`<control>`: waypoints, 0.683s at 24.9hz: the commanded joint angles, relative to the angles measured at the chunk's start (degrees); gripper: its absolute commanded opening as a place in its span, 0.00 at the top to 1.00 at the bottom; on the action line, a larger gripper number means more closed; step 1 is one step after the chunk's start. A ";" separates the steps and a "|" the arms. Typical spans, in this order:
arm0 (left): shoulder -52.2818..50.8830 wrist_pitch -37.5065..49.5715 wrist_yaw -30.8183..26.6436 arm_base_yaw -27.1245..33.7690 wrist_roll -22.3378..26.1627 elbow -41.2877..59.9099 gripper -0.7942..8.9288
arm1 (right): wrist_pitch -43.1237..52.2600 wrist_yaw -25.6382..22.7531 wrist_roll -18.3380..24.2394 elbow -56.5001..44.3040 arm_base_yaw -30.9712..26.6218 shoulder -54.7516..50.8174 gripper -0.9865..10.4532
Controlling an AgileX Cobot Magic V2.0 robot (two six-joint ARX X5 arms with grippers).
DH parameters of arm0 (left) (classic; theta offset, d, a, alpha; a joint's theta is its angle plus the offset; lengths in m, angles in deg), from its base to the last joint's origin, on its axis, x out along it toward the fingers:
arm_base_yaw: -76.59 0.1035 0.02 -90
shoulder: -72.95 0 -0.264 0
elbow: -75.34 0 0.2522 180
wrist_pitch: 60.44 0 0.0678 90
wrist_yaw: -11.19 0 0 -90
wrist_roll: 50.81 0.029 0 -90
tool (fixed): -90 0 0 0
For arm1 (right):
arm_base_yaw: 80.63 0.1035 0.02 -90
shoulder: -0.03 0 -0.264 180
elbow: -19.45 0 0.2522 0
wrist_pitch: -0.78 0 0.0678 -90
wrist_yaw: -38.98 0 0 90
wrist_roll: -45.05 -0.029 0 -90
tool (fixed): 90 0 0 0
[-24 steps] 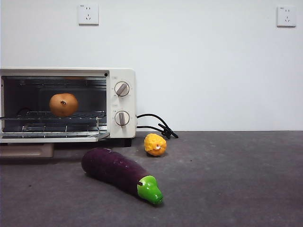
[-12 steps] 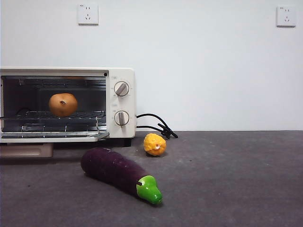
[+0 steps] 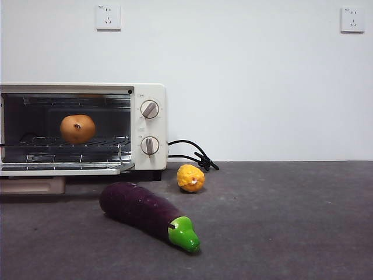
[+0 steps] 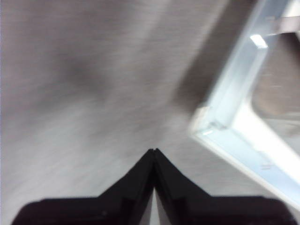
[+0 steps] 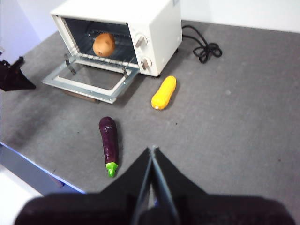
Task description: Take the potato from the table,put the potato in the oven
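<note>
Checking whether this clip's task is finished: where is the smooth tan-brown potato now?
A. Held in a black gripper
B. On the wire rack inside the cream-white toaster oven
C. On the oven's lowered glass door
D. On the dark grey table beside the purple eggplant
B: the smooth tan-brown potato rests on the wire rack inside the open cream-white toaster oven, with no gripper near it.

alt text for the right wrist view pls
A potato sits on the rack inside an open white oven. On the grey table lie a yellow vegetable and an eggplant; the right gripper is shut, empty.
</note>
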 commanded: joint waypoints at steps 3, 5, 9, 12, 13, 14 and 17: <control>2.93 2.93 3.85 0.33 -2.25 0.33 0.93 | -1.36 -0.70 -2.64 -0.70 0.02 0.02 0.92; 3.72 3.15 3.45 0.33 -2.40 0.33 0.93 | -1.33 -0.70 -3.54 -0.70 0.02 0.02 0.92; 5.14 4.92 3.54 0.37 -3.78 0.33 0.93 | -1.33 -0.94 -3.78 -0.70 0.02 0.02 0.92; 5.95 6.49 4.55 0.39 -5.20 0.33 0.93 | -1.33 -1.57 -4.83 -0.70 0.02 0.02 0.92; 6.32 7.04 5.44 0.39 -5.20 0.33 0.93 | -1.33 -1.57 -5.11 -0.70 0.02 0.02 0.92; 6.49 7.43 6.43 0.37 -5.20 0.33 0.93 | -1.33 -1.60 -5.18 -0.70 0.02 0.02 0.92; 7.17 8.22 6.71 0.33 -5.86 0.33 0.93 | -1.33 -1.79 -5.53 -0.70 0.02 0.02 0.92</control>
